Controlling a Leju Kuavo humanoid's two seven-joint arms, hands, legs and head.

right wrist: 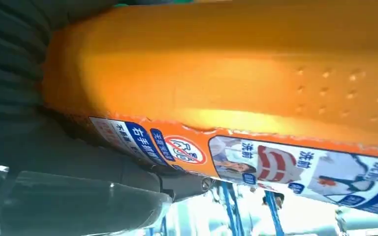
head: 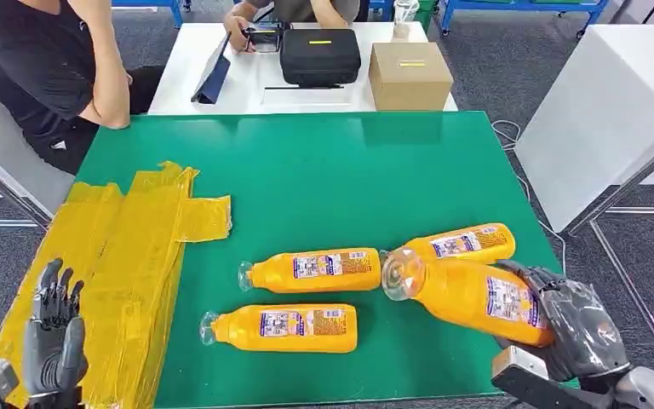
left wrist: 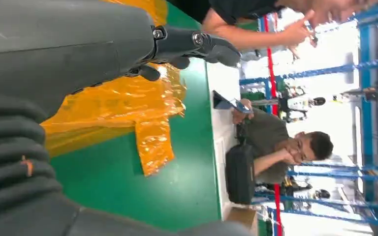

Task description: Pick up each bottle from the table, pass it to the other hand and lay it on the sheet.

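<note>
Four orange bottles show on the green bench (head: 332, 170). Nearest, the right hand (head: 566, 328) grips one bottle (head: 468, 294) by its base end, its clear cap pointing left, tilted above the bench. The left hand (head: 54, 328) hangs with fingers spread and nothing in it over the near end of the yellow sheet (head: 128, 256). One lying bottle (head: 285, 328) rests near the front edge, a second lying bottle (head: 315, 270) just behind it, a third lying bottle (head: 464, 243) further right. Beyond, a white table (head: 221, 94) carries a black case (head: 319, 55) and a cardboard box (head: 410, 75), with a person (head: 43, 60) seated on the left.
</note>
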